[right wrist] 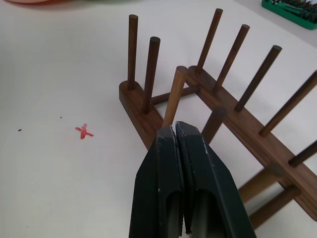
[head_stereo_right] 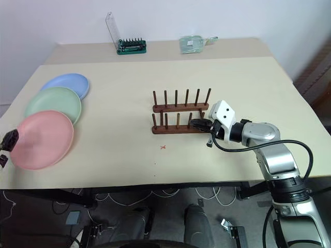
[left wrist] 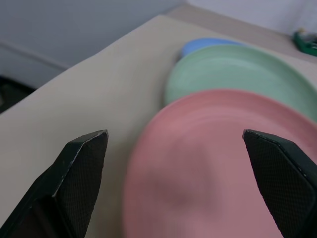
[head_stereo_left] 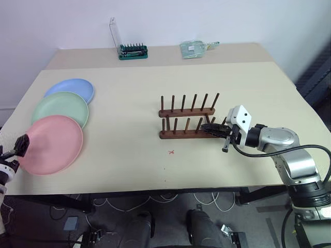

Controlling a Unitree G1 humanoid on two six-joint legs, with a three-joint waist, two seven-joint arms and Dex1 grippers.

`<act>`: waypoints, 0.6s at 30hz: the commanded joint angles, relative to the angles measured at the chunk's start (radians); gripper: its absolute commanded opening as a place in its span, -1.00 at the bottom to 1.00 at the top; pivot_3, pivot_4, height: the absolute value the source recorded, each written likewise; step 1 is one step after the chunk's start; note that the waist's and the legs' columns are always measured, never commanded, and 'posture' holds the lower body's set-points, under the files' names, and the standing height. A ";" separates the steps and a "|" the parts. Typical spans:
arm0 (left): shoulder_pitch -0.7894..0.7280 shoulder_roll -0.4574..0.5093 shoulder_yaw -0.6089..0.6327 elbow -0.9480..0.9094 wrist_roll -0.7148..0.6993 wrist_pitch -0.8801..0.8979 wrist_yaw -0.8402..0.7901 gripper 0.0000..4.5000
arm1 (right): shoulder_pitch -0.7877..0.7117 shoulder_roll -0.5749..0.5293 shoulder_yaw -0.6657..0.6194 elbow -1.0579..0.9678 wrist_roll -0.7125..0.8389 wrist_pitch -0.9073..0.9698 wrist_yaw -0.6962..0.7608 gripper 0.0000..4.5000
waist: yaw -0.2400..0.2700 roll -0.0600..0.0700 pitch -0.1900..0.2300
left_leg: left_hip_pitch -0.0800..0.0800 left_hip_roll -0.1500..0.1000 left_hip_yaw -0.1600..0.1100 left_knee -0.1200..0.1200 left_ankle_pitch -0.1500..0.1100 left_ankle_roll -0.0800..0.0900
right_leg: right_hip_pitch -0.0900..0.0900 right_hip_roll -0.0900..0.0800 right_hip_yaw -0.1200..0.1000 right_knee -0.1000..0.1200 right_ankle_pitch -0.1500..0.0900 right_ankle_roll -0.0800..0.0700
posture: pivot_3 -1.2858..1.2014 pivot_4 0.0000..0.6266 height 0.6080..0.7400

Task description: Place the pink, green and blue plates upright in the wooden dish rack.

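Pink plate [head_stereo_left: 51,143] flat beside left gripper [head_stereo_left: 21,144]

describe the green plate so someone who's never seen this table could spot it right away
On the beige table, look to the left side, away from the wooden dish rack, where three round plates overlap in a row. The green plate is the middle one, partly under the pink plate and lying over the blue plate. It is pale green, about the same size as the pink and the blue.
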 commanded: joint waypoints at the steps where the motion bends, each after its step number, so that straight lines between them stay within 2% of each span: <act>1: -0.010 0.008 0.069 0.087 -0.020 -0.015 0.050 0.98 | -0.018 0.004 -0.010 -0.004 -0.001 -0.025 0.007 -1.00 | 0.000 0.000 0.000 | 0.000 0.000 0.000 0.000 0.000 0.000 | 0.000 0.000 0.000 0.000 0.000 0.000 | 0.03 -0.52 1.00; 7: 0.020 -0.007 -0.015 0.113 -0.036 0.030 -0.004 0.98 | -0.009 0.006 -0.013 -0.014 -0.004 -0.025 0.002 -1.00 | 0.001 -0.002 -0.001 | 0.000 0.000 0.000 0.000 0.000 0.000 | 0.000 0.000 0.000 0.000 0.000 0.000 | 0.03 -0.52 1.00; 8: 0.020 -0.014 -0.018 0.115 -0.042 0.028 -0.008 0.88 | -0.006 0.006 -0.014 -0.017 -0.003 -0.023 0.000 -1.00 | 0.000 -0.002 -0.001 | 0.000 0.000 0.000 0.000 0.000 0.000 | 0.000 0.000 0.000 0.000 0.000 0.000 | 0.03 -0.52 1.00; 10: 0.017 -0.025 -0.020 0.114 -0.055 0.023 -0.020 0.59 | 0.002 0.005 -0.015 -0.023 -0.002 -0.022 -0.003 -1.00 | 0.000 -0.002 -0.001 | 0.000 0.000 0.000 0.000 0.000 0.000 | 0.000 0.000 0.000 0.000 0.000 -0.001 | 0.03 -0.52 1.00; 16: 0.009 -0.033 -0.052 0.104 -0.064 0.016 -0.050 -0.80 | 0.009 0.006 -0.014 -0.034 -0.002 -0.018 -0.012 -1.00 | -0.001 -0.003 -0.001 | 0.000 0.000 0.000 0.000 0.000 0.000 | 0.000 0.000 0.000 0.000 -0.001 -0.002 | 0.03 -0.52 1.00; 17: 0.008 -0.035 -0.053 0.104 -0.069 0.014 -0.050 -0.98 | 0.010 0.006 -0.015 -0.036 -0.001 -0.017 -0.013 -1.00 | -0.001 -0.002 -0.001 | 0.000 0.000 0.000 0.000 0.000 0.000 | 0.000 0.000 0.000 0.000 -0.001 -0.002 | 0.03 -0.52 1.00; 18: 0.008 -0.040 -0.055 0.101 -0.075 0.009 -0.054 -0.98 | 0.012 0.004 -0.017 -0.037 0.001 -0.018 -0.013 -1.00 | 0.000 -0.002 -0.001 | 0.000 0.000 0.000 0.000 0.000 0.000 | 0.000 0.000 0.000 0.000 -0.001 -0.002 | 0.03 -0.52 1.00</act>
